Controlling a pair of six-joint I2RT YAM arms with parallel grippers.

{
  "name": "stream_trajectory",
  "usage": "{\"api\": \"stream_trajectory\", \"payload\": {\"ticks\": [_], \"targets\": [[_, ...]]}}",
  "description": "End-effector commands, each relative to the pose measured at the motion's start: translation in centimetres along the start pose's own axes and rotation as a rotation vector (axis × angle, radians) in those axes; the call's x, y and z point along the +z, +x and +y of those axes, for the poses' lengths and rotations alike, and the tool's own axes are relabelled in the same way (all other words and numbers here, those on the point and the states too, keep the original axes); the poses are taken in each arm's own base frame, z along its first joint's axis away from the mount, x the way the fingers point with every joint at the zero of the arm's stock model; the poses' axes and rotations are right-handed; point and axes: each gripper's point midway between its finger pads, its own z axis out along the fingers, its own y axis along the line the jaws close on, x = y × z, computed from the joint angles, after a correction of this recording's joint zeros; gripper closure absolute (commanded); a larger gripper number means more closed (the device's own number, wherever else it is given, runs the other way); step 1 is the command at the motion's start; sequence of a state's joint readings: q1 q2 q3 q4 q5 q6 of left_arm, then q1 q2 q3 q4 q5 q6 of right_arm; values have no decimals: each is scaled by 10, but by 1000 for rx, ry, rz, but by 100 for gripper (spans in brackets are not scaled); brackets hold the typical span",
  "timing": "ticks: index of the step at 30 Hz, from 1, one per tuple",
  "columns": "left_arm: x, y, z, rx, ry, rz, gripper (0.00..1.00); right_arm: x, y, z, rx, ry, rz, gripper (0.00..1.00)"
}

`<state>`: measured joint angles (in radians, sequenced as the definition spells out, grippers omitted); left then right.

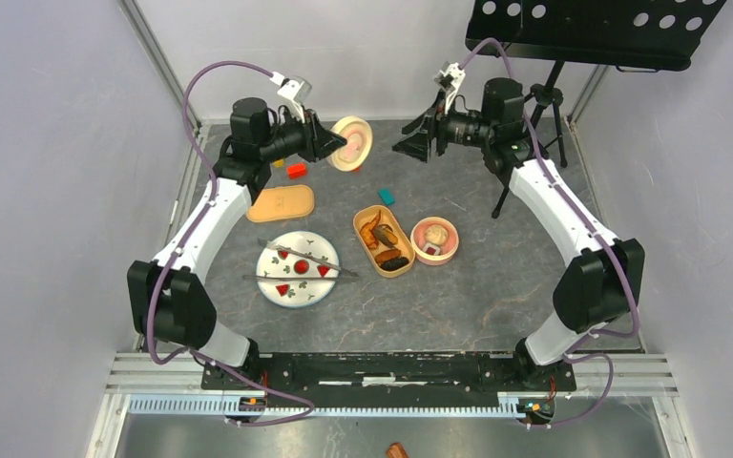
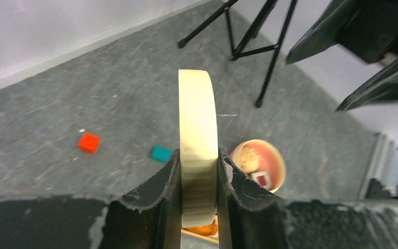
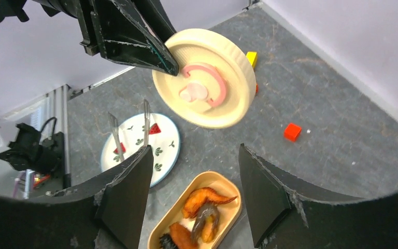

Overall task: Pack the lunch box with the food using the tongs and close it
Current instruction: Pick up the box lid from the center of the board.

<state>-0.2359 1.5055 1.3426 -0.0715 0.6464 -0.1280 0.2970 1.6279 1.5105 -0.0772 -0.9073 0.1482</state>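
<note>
My left gripper (image 1: 332, 143) is shut on a round cream lid (image 1: 351, 143) with a pink inside, held on edge above the table. In the left wrist view the lid (image 2: 198, 124) sits edge-on between both fingers (image 2: 160, 192). My right gripper (image 1: 410, 143) faces it a short way off, open and empty (image 3: 194, 150). Below it lies the oval lunch box (image 3: 223, 179) with orange-brown fried pieces and a dark ridged piece (image 3: 172, 240). The tongs (image 1: 291, 252) lie across the plate (image 1: 313, 294) among red wedges. A round pink container (image 1: 450, 250) holds a pale rice ball.
An oval tan lid (image 1: 280, 203) lies flat left of the lunch box. A red cube (image 1: 296, 171) and a teal cube (image 1: 386, 196) are loose on the table. Black tripod legs (image 1: 534, 143) stand at the back right under a music stand (image 1: 582, 29).
</note>
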Motion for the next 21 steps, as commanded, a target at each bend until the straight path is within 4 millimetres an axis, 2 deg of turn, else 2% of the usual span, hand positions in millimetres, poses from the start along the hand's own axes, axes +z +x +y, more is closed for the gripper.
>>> {"api": "stream_trajectory", "payload": {"ticks": [1,4,8,13,21], "targets": [[-3,-41,-39,-99,163,-121,98,5,-35,19,-264,21,-73,32],[-10,-42,-54,-62,240,-153,98,7,-37,28,-438,24,-66,32],[-15,-42,-68,-60,313,-168,98,12,-35,43,-575,35,-61,32],[-21,-42,-79,-44,366,-177,98,14,-31,51,-625,40,-59,31],[-28,-43,-92,-52,432,-182,98,22,-18,44,-626,45,2,32]]}}
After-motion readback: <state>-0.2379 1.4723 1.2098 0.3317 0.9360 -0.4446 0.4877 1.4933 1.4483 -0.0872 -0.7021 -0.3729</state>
